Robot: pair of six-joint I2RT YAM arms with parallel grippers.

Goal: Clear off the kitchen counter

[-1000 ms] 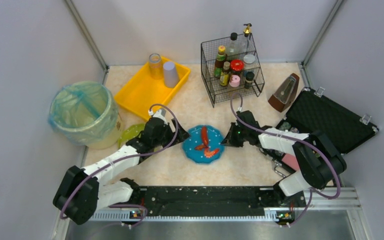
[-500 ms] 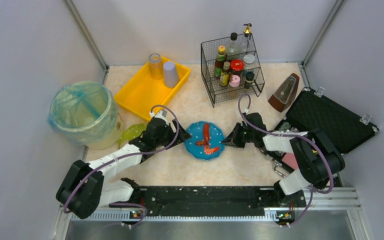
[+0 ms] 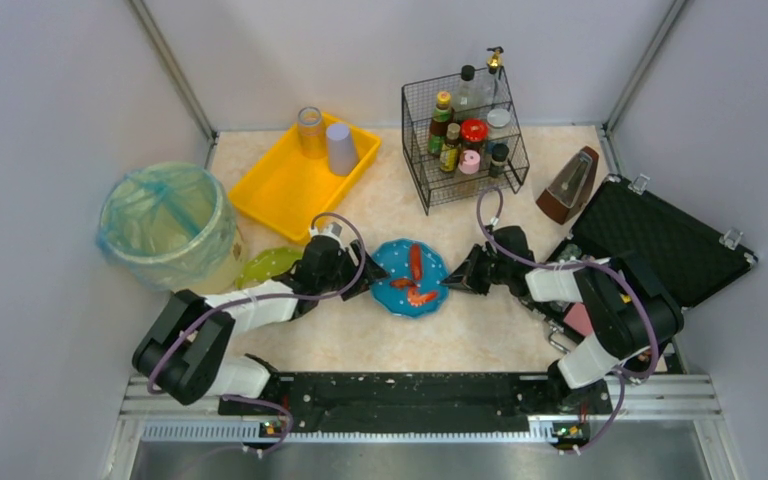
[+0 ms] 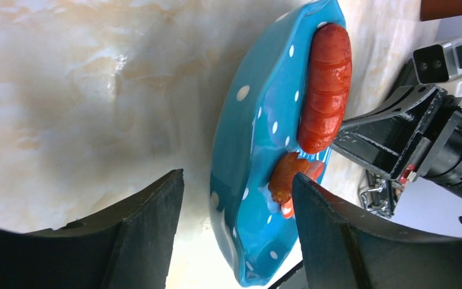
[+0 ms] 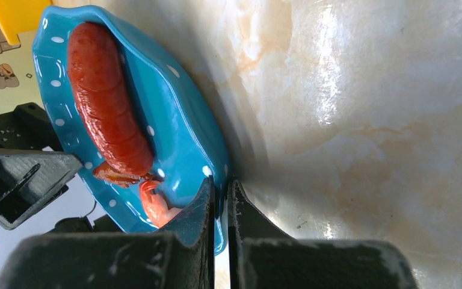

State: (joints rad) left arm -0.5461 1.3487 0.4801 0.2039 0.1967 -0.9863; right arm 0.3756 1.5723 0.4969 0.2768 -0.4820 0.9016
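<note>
A blue white-dotted plate (image 3: pixel 395 265) sits mid-way across the kitchen counter (image 3: pixel 480 330). It carries a red sausage (image 3: pixel 416 262) and small orange food bits (image 3: pixel 418 296). My right gripper (image 3: pixel 452 281) is shut on the plate's right rim. In the right wrist view the rim of the plate (image 5: pixel 180 120) is pinched between the fingers of that gripper (image 5: pixel 219 183), beside the sausage (image 5: pixel 105 102). My left gripper (image 3: pixel 365 277) stands open at the left rim. In the left wrist view the edge of the plate (image 4: pixel 264 120) lies between its jaws (image 4: pixel 237 177), untouched.
A yellow tray (image 3: pixel 280 180) at the back left holds a clear jar (image 3: pixel 310 130) and a lilac cup (image 3: pixel 341 148). A bagged bin (image 3: pixel 165 225) and a green plate (image 3: pixel 265 266) stand at the left. A wire rack of bottles (image 3: pixel 465 135), a metronome (image 3: pixel 568 186) and a black case (image 3: pixel 660 240) stand to the right.
My left gripper has slid in around the plate's left rim and its jaws have narrowed. The plate, held by the right gripper, has shifted slightly away from me.
</note>
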